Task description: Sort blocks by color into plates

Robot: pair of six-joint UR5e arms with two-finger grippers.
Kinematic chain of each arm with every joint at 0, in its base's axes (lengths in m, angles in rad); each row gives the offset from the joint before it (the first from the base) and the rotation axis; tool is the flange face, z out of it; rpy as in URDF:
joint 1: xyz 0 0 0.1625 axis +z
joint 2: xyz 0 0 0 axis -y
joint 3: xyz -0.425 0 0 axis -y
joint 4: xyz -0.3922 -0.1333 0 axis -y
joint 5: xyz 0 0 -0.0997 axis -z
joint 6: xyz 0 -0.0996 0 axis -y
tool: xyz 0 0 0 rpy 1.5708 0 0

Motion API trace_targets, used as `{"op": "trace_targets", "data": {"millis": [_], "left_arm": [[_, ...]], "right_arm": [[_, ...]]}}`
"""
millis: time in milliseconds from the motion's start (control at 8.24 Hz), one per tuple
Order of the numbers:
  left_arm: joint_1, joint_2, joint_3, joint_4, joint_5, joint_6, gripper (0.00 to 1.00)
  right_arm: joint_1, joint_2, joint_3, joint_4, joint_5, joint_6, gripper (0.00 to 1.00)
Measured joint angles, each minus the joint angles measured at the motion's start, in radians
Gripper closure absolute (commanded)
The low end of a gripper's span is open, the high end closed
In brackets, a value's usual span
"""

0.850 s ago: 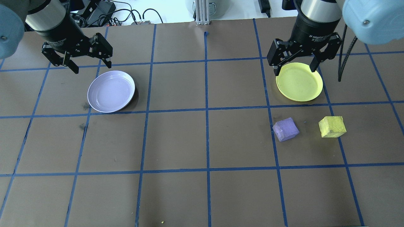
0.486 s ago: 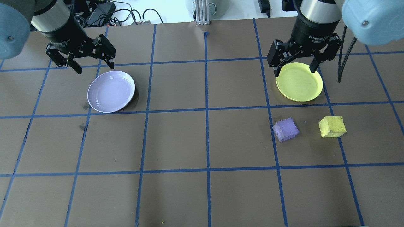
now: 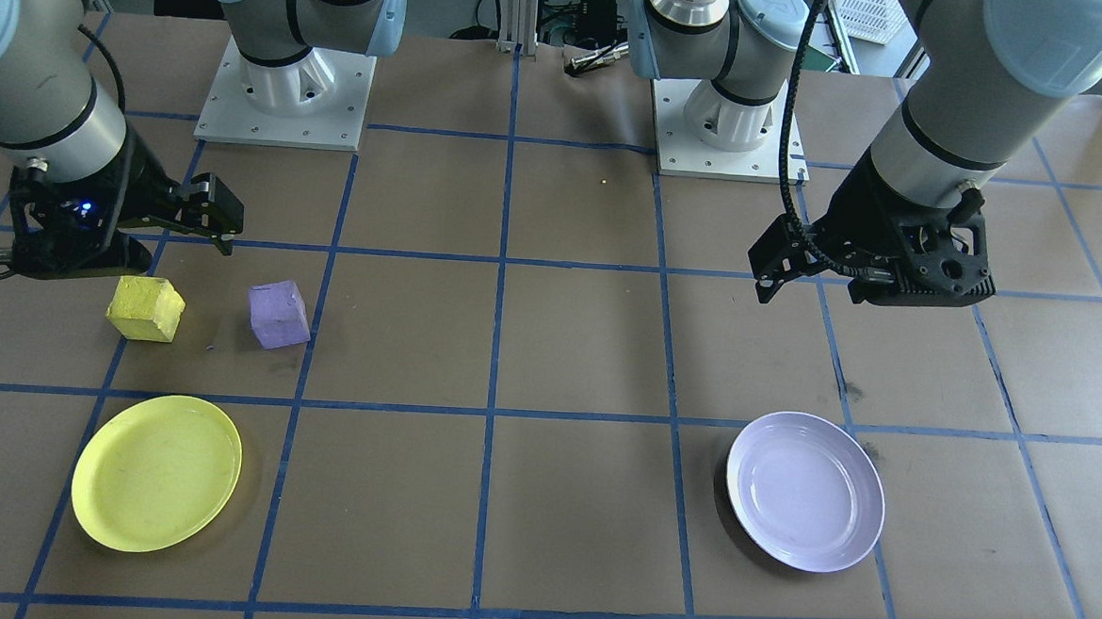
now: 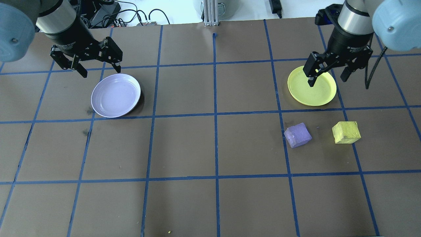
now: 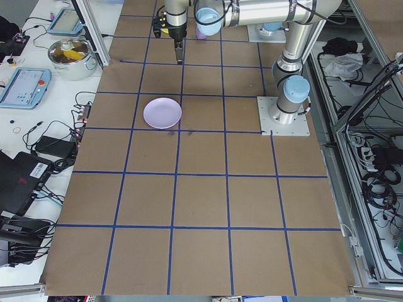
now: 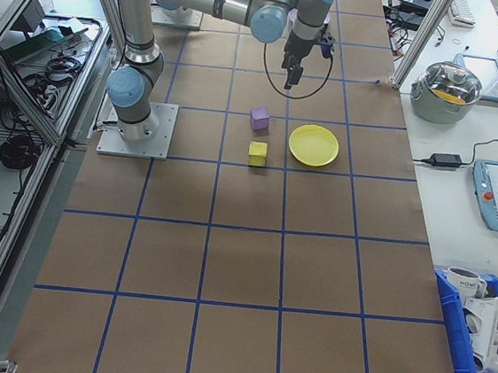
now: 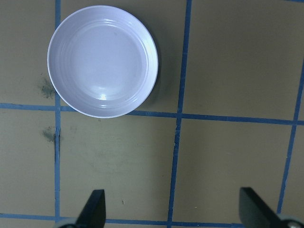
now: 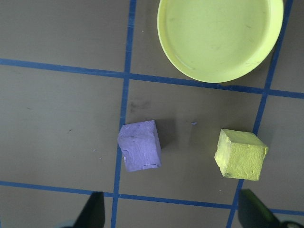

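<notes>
Near → far, taking the overhead view (near = robot's side, bottom of frame).

Nearest: the two blocks, both on the right half of the table, bare paper around them. Purple block point(image 4: 298, 135) sits left of the yellow block point(image 4: 346, 132), apart, not touching; purple one straddles a blue tape line.

Next back: yellow plate point(image 4: 312, 85), right side, just beyond the blocks, nothing in it. Lavender plate point(image 4: 115, 95), left side, well apart from both blocks, also holds nothing.

Nearer than the plates: both grippers, raised off the table. Right gripper point(image 4: 327, 71) hangs high above the blocks, fingers spread wide, holding nothing; its wrist cam looks down on both blocks w/ fingertips at the frame's bottom corners. Left gripper point(image 4: 98, 68) hangs high on the robot's side of the lavender plate, also wide apart, nothing in it.

Step in hand, as I judge: very start, no block sorted or grasped yet, approach phase.

Next move prob: right arm drops over one block w/ fingers straddling it, closes. Yellow is a short carry to its plate. Purple needs a long trip across to the left, so either a reach-across or a handoff to the left arm. Blocks look foam-like, so a gentle squeeze should do.
</notes>
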Motion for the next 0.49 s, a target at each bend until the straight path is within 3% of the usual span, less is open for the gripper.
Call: {"op": "trace_targets", "data": {"millis": [243,486], "left_arm": [[0.001,0.003,0.000,0.000,0.000,0.000,0.00],[0.001,0.002,0.000,0.001,0.000,0.000,0.00]], "right_arm": [[-0.092,-0.011,0.155,-0.149,-0.008,-0.005,0.00],[-0.139,-0.015,0.259,-0.227,-0.016,0.062,0.00]]}}
